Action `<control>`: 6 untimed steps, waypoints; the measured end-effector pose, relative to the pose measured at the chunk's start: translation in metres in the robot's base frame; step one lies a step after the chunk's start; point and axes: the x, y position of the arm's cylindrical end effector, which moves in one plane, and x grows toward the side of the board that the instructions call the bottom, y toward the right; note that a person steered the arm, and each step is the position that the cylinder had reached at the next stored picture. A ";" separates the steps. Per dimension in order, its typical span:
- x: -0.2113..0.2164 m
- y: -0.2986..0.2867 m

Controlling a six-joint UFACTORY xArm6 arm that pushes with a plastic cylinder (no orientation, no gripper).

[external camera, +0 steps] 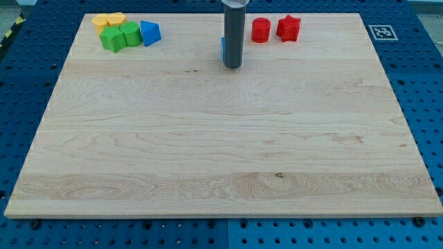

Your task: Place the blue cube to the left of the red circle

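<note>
A pale wooden board (221,152) with fine grain is lying on a blue perforated table (422,83), and most of its surface is sitting open toward the bottom edge. My tip (233,67), the end of a smooth dark rod with nothing gripped, is resting near the top edge's middle, hiding nearly all of the blue cube (223,47), which is peeking out at its left side. Two red pieces are sitting to the right: a red circle (260,30) and a red star (288,28). At the top left corner five blocks are clustering: two yellow blocks (109,20), two green blocks (120,37) and a blue triangular block (150,32).
</note>
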 end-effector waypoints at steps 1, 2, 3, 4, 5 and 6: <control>-0.004 0.000; -0.014 0.000; -0.030 0.000; -0.045 0.000; -0.050 0.000; -0.050 0.000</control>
